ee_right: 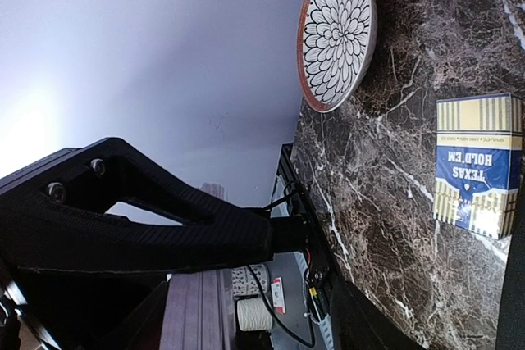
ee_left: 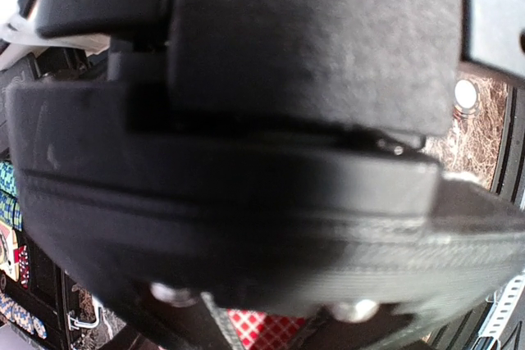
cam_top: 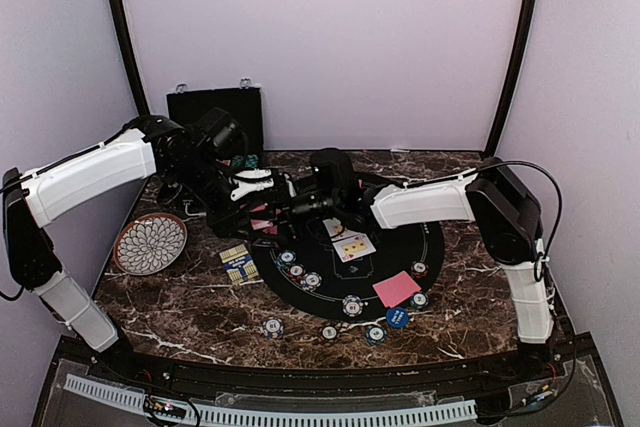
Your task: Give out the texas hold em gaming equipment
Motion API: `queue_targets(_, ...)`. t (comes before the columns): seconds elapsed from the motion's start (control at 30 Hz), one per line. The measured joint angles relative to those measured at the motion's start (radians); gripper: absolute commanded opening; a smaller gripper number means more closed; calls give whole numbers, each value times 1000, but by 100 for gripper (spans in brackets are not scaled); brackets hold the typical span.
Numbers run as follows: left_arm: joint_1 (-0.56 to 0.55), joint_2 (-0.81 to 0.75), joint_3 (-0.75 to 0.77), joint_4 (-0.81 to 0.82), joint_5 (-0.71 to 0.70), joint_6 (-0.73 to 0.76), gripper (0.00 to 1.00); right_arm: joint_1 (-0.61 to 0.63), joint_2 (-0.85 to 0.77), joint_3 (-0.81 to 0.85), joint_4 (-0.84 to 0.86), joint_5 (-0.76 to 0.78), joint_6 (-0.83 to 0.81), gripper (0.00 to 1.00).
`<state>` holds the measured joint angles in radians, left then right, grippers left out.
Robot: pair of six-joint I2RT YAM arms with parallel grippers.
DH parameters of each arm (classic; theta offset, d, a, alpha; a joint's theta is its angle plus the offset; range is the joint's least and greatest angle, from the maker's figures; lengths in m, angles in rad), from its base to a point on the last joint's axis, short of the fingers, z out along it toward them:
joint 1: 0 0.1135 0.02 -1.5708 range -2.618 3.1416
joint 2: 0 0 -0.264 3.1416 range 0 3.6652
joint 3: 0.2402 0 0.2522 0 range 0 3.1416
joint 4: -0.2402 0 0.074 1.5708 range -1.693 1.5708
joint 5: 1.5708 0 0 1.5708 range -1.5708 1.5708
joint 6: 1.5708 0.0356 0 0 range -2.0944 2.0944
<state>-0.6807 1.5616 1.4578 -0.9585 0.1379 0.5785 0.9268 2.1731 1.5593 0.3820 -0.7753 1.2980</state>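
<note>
Both arms extend to the middle back of the table [cam_top: 200, 317], and the claws come tip to tip over the far-left edge of the round black mat [cam_top: 420, 237].

Left claw [cam_top: 268, 194]: clenched. A patch of red-backed cards [ee_left: 264, 325] shows right at its fingers, but a grip on them cannot be confirmed. Most of the rest of its wrist view is blocked by black housing.

Right claw [cam_top: 300, 205]: state cannot be told.

On the mat are face-up cards [cam_top: 350, 245] at centre, one red-backed card [cam_top: 397, 288] near the near-right rim, and chips [cam_top: 312, 281] along the near-left and right rims. A blue button [cam_top: 397, 317] lies at the near rim, with further chips on the marble just beyond it.

A card box [cam_top: 237, 263] lies between the mat and the plate [cam_top: 150, 243]. A black case [cam_top: 215, 112] stands against the back wall behind the left arm.

Bare marble shows at the near-left and far-right corners.
</note>
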Motion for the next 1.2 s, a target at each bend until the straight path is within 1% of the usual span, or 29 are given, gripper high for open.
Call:
queue_targets(0.2,0,0,0,0,0,0,0,0,6,19,3,-13,24,61)
queue_targets(0.6,0,0,-1,0,0,0,0,-4,26,30,13,-22,20,50)
queue_targets(0.8,-2,0,-6,2,1,0,0,-18,18,9,21,-40,-2,49)
queue_targets(1.1,-2,0,-6,3,1,0,0,-69,-44,-23,-56,-40,-55,54)
queue_targets(1.2,-2,-1,-6,3,1,0,0,-82,-60,-24,-76,-39,-66,51)
